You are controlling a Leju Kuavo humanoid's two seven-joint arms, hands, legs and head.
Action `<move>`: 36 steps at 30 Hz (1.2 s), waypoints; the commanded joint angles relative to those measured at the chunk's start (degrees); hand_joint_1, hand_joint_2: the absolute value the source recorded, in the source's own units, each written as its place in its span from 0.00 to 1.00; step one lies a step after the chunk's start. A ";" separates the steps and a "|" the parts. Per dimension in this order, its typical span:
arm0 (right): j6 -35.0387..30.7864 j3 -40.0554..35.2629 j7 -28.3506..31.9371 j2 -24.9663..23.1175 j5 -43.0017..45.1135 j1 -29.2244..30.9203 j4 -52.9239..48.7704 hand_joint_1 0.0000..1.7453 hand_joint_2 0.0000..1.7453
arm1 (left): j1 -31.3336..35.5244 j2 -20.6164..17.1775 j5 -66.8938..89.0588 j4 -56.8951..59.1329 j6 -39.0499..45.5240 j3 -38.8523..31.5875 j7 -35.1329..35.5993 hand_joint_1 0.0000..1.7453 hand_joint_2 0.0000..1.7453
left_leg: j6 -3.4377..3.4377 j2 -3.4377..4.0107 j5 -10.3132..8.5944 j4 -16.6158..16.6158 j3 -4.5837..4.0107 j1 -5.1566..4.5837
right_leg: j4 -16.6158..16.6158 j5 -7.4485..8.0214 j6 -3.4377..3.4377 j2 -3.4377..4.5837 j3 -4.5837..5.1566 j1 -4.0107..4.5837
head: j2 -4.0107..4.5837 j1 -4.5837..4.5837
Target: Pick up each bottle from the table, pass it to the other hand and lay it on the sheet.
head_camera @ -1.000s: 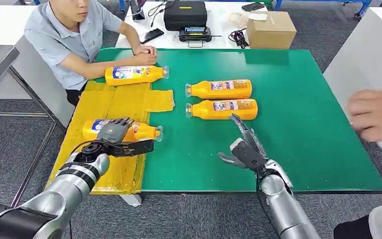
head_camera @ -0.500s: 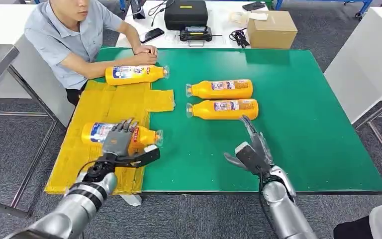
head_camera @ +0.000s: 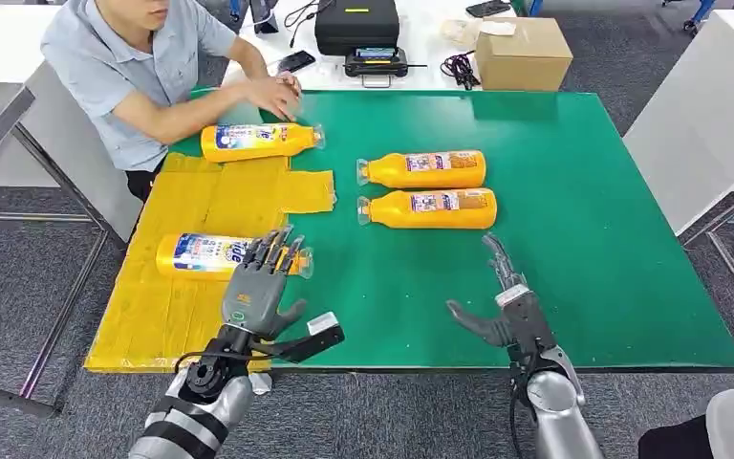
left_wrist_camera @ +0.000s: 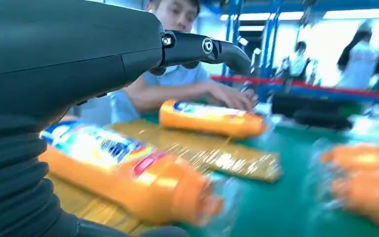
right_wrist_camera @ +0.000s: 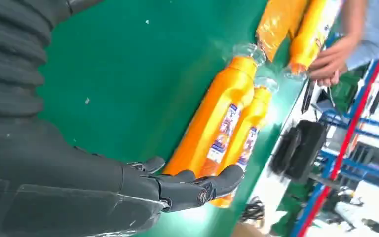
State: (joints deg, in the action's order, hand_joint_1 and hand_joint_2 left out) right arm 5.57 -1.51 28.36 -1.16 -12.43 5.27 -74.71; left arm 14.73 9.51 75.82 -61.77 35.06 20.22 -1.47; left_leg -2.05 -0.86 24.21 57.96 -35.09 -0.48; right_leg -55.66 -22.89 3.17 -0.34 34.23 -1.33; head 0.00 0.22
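Observation:
Two orange bottles lie on the yellow sheet [head_camera: 201, 206]: one [head_camera: 260, 142] at its far end by a person, one [head_camera: 215, 256] [left_wrist_camera: 128, 173] nearer me. Two more orange bottles [head_camera: 422, 170] [head_camera: 427, 208] [right_wrist_camera: 212, 123] lie side by side on the green mat [head_camera: 573, 229]. My left hand [head_camera: 263, 292] hovers open just in front of the near sheet bottle, fingers spread, holding nothing. Over the mat's front part my right hand [head_camera: 502, 306] is open and empty, short of the nearer mat bottle.
A person in a grey shirt [head_camera: 124, 67] sits at the far left with a hand [head_camera: 272, 94] above the far sheet bottle. A cardboard box [head_camera: 521, 53], black case [head_camera: 356, 24] and cables sit on the white table behind. A white table [head_camera: 707, 115] stands right.
My left hand stayed open and rose by the near sheet bottle. My right hand pulled back toward the front edge. The person's hand lifted over the far bottle.

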 commanded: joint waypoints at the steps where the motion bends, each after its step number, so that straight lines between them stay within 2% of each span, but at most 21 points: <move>1: -19.32 1.76 0.41 -3.32 -13.48 -3.72 -11.36 0.00 1.00 | -7.25 2.20 -24.10 -16.28 1.62 5.09 -12.24 0.00 1.00 | 0.09 0.06 0.09 0.03 0.04 0.03 | -0.03 -0.08 -0.10 0.03 -0.03 0.04 | 0.00 0.02; 2: -24.38 0.65 0.99 -2.39 -18.75 -4.60 -13.94 0.00 1.00 | -8.53 3.65 -33.30 -17.96 0.35 5.11 -16.32 0.00 1.00 | 0.16 0.09 0.21 0.11 0.15 0.11 | -0.05 -0.17 -0.18 0.04 -0.17 0.13 | 0.00 0.02; 4: -25.83 0.57 -2.52 -1.96 -21.90 -5.72 -15.72 0.00 1.00 | -10.21 4.73 -40.86 -18.33 -0.64 4.81 -18.18 0.00 1.00 | 0.08 0.03 0.10 0.07 -0.01 0.03 | -0.06 -0.09 -0.10 0.00 0.02 0.04 | 0.00 0.00; 10: -27.34 -2.25 -1.40 -0.35 -25.17 -4.88 -13.51 0.00 1.00 | -10.79 4.89 -46.45 -16.94 -0.42 4.69 -22.04 0.00 1.00 | 0.08 0.08 0.12 0.00 0.03 0.04 | 0.04 -0.06 -0.10 0.04 -0.04 0.04 | 0.00 0.02; 11: -26.31 -3.45 -2.70 0.09 -25.93 -4.34 -12.35 0.00 1.00 | -10.63 4.17 -49.89 -16.06 -0.45 5.18 -23.01 0.00 1.00 | 0.10 0.06 0.12 0.00 0.04 0.05 | 0.04 -0.06 -0.11 0.03 -0.06 0.06 | 0.00 0.04; 13: -28.95 -4.96 -4.71 1.07 -31.66 -4.33 -10.99 0.00 1.00 | -11.02 4.01 -55.83 -15.46 -2.37 5.19 -24.03 0.00 1.00 | 0.15 0.22 0.19 0.01 0.15 0.11 | 0.05 -0.08 -0.18 0.17 -0.14 0.12 | 0.00 0.00; 19: -29.70 -7.86 -5.91 -1.91 -32.85 -4.86 -10.58 0.00 1.00 | -16.37 2.91 -61.83 -21.51 -3.60 3.59 -24.33 0.00 1.00 | 0.11 0.23 0.14 -0.04 0.15 0.08 | 0.09 -0.06 -0.12 0.18 -0.10 0.09 | 0.00 0.00; 22: -27.41 -9.81 -6.56 -3.93 -28.95 -5.50 -11.75 0.00 1.00 | -20.36 1.57 -61.66 -26.32 -2.63 2.11 -24.86 0.00 1.00 | 0.11 0.31 0.17 -0.04 0.14 0.08 | 0.07 -0.06 -0.13 0.25 -0.09 0.08 | 0.00 0.00; 23: -27.49 -10.01 -6.64 -4.21 -28.57 -6.35 -12.62 0.00 1.00 | -21.45 1.08 -61.80 -27.57 -2.81 1.60 -24.90 0.00 1.00 | 0.19 0.57 0.32 -0.06 0.35 0.14 | 0.09 -0.12 -0.22 0.50 -0.22 0.15 | 0.00 0.02; 24: -26.76 -10.04 -6.85 -4.17 -27.61 -7.21 -13.90 0.00 1.00 | -22.09 1.09 -61.59 -28.64 -2.90 1.16 -24.92 0.00 1.00 | 0.15 0.42 0.23 -0.06 0.22 0.12 | 0.08 -0.09 -0.17 0.35 -0.15 0.13 | 0.00 0.00; 28: -24.26 -9.07 -5.99 -4.14 -25.08 -10.19 -17.46 0.00 1.00 | -23.13 1.75 -60.26 -30.36 -3.67 -0.46 -24.83 0.00 1.00 | 0.10 0.04 0.14 -0.02 0.01 0.07 | 0.03 -0.20 0.01 0.02 -0.01 0.07 | 0.00 0.02; 36: -22.51 -8.36 -5.58 -4.60 -27.58 -10.51 -19.20 0.00 1.00 | -23.85 3.07 -59.73 -31.07 -3.99 -2.74 -25.69 0.00 1.00 | 0.15 0.15 0.20 -0.01 0.07 0.09 | 0.04 -0.20 -0.03 0.15 -0.07 0.09 | 0.00 0.00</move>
State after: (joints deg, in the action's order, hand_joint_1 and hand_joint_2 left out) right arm -17.96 -9.42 22.53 -5.22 -38.36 -5.11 -92.13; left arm -7.93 12.98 15.72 -91.32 31.65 21.18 -26.62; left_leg -2.03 -0.89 24.30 57.94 -35.19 -0.49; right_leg -55.64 -23.05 3.29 -0.34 34.30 -1.34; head 0.00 0.22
